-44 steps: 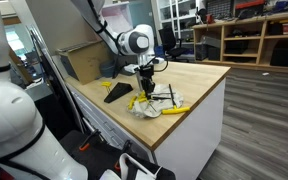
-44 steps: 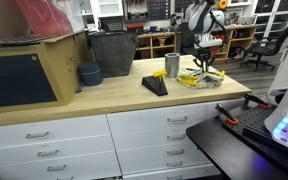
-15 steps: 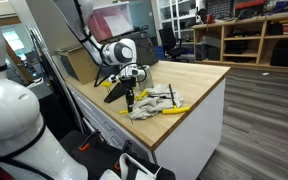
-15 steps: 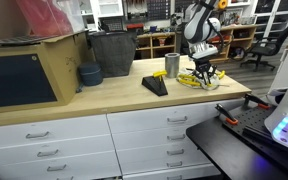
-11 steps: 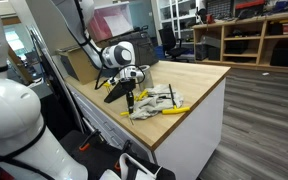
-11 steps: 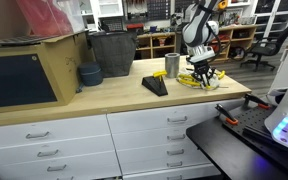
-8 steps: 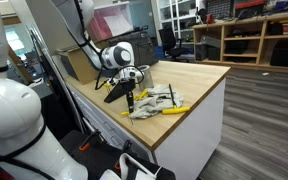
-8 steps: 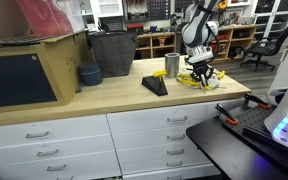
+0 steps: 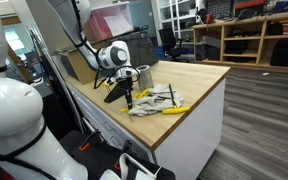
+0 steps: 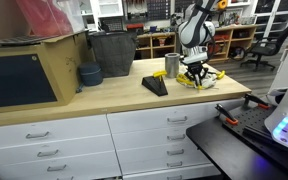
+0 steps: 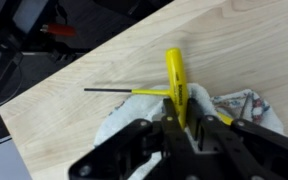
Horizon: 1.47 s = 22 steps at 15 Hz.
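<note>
Step in hand, by judgement: carriage of the yellow-handled tool (image 11: 174,70) in the gripper (image 11: 184,128); the fingers are closed on the lower end of the yellow handle; the thin black shaft (image 11: 119,91) projects sideways over bare wood. Tool position: just beside the white cloth (image 11: 256,108), near the front edge of the counter (image 9: 199,75); whether it is clear of the surface cannot be told. Next move calls for opening the fingers and leaving the tool at the cloth's edge. Surface: pale wooden counter over white drawers (image 10: 134,128); it also bears a metal cup (image 10: 172,65), a black wedge (image 10: 155,86), a dark bin (image 10: 112,52) and a cardboard box (image 10: 29,65). Room: workshop with shelving (image 9: 254,35) and a grey floor (image 9: 269,110).
</note>
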Each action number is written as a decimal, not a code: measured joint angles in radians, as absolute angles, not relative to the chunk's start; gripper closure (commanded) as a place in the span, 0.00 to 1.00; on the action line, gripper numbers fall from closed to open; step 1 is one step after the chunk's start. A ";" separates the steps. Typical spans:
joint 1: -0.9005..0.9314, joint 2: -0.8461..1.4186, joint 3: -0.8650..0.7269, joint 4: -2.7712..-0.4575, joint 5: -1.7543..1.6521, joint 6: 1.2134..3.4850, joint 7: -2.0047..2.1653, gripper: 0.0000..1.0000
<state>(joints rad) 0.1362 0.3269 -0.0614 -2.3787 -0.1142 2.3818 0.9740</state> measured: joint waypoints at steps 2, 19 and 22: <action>0.145 0.326 -0.062 -2.379 -0.116 2.396 0.986 0.38; 0.126 0.168 -0.006 -2.476 -0.077 2.437 0.634 0.00; 0.127 0.133 0.026 -2.521 -0.076 2.438 0.526 0.00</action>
<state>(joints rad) 0.1272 0.1325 0.0257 -2.5206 -0.0759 2.4375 0.5256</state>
